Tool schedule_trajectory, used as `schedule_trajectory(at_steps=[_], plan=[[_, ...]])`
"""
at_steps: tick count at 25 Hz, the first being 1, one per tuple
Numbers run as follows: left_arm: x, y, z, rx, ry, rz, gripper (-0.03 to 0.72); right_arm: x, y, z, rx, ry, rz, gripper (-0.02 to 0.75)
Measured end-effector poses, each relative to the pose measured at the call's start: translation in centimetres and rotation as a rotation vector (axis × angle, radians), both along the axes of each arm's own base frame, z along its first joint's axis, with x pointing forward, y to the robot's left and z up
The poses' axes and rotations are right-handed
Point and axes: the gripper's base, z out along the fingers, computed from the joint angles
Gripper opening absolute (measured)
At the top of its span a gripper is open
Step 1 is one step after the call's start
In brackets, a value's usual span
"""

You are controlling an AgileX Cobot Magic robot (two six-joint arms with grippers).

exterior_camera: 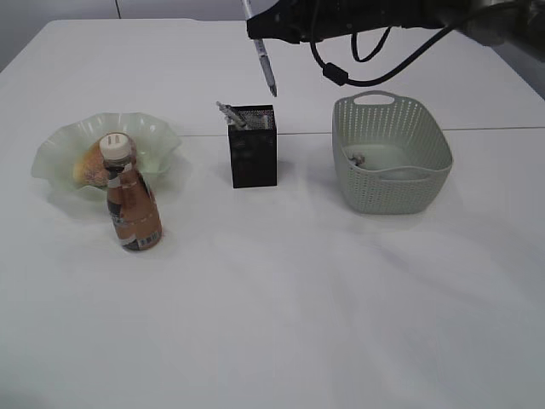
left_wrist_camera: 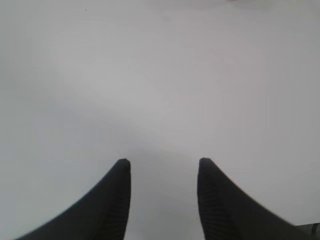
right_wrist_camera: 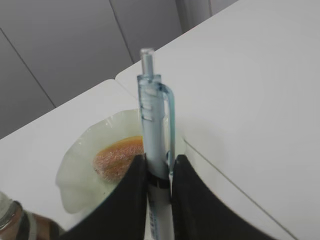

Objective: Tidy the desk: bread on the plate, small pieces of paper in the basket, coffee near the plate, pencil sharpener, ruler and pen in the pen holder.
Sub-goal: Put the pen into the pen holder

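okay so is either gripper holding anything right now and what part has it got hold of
The right gripper holds the pen around its barrel, below the clip. The left gripper is open and holds nothing.

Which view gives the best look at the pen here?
The right wrist view: the pen fills the middle, clip and button end clear, pinched between the right gripper fingers. The exterior view shows it small, hanging tip down above the pen holder. The left wrist view shows only bare desk.
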Motion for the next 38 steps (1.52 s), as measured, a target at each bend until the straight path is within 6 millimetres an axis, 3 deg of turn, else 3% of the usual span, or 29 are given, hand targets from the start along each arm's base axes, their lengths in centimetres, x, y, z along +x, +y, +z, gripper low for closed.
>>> schedule_trajectory(at_steps=[7,26,33,38], plan=[[0.0,0.0,0.0,0.000,0.000,0.000,0.327,1.4,-0.1,-1.2,0.048,-0.131,-0.055,0.077],[0.0,0.0,0.0,0.000,0.000,0.000,0.326,3.0,0.8,-5.9,0.139,-0.118,-0.118,0.077],[0.0,0.0,0.0,0.000,-0.002,0.000,0.326,3.2,1.2,-8.5,0.134,-0.072,-0.101,0.078],[0.0,0.0,0.0,0.000,-0.002,0.000,0.326,3.1,1.2,-9.2,0.101,-0.070,-0.085,0.102]])
